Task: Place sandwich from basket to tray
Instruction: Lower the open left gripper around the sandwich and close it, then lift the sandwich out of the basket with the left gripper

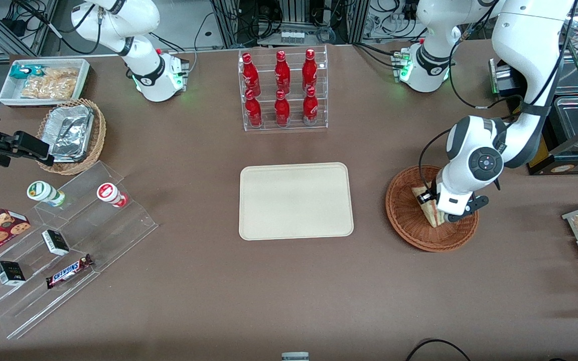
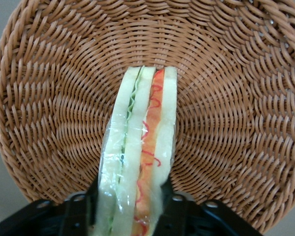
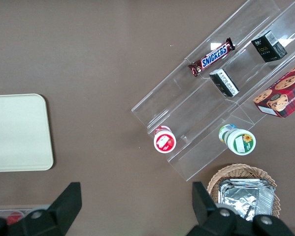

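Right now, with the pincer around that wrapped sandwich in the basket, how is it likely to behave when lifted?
The sandwich probably squashes easily: soft white bread layers sit between the pincer fingers. Its clear wrap looks glossy, so it may slip. It is likely light, a small wedge compared to the basket.

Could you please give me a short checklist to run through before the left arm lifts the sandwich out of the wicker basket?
1. Pincer down in the round reddish-brown woven wicker basket, astride the clear-wrapped triangular sandwich: ok.
2. Black fingers pressed against both bread faces, grip closed: ok.
3. Sandwich standing on edge between the fingers, filling layers visible and not squashed: ok.
4. Grip firm enough to survive the lift: cannot tell.
5. Flat cream-beige rectangular tray bare, with room for the sandwich: ok.
6. Brown table between basket and tray free of obstacles: ok.
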